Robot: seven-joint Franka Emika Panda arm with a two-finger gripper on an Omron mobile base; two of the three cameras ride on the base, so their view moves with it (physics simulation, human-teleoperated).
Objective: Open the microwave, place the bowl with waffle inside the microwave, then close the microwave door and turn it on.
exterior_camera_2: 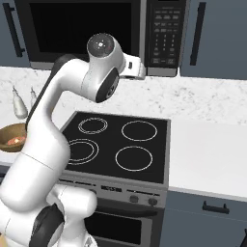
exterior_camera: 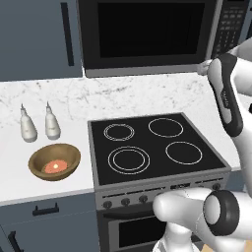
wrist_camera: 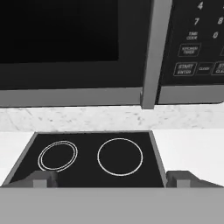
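One microwave (exterior_camera: 147, 34) with one microwave door (exterior_camera: 145, 32) and one keypad panel (exterior_camera_2: 166, 34). One stovetop (exterior_camera: 152, 147) with four burner rings. One oven below it, with a row of knobs, not all countable. One wooden bowl (exterior_camera: 54, 162) holding one waffle (exterior_camera: 55, 167). Two white bottles (exterior_camera: 28, 125) side by side on the counter (exterior_camera: 44, 189). Cabinet handles: at least four dark ones.

Right base view. My arm (exterior_camera_2: 53, 125) rises from lower left, wrist raised before the microwave (exterior_camera_2: 101, 34), whose door (exterior_camera_2: 79, 31) is shut. My pincer's fingers are hidden behind the wrist. Below lies the stovetop (exterior_camera_2: 118, 144). At left edge, the bowl (exterior_camera_2: 10, 136), apparently holding the waffle (exterior_camera_2: 14, 141).
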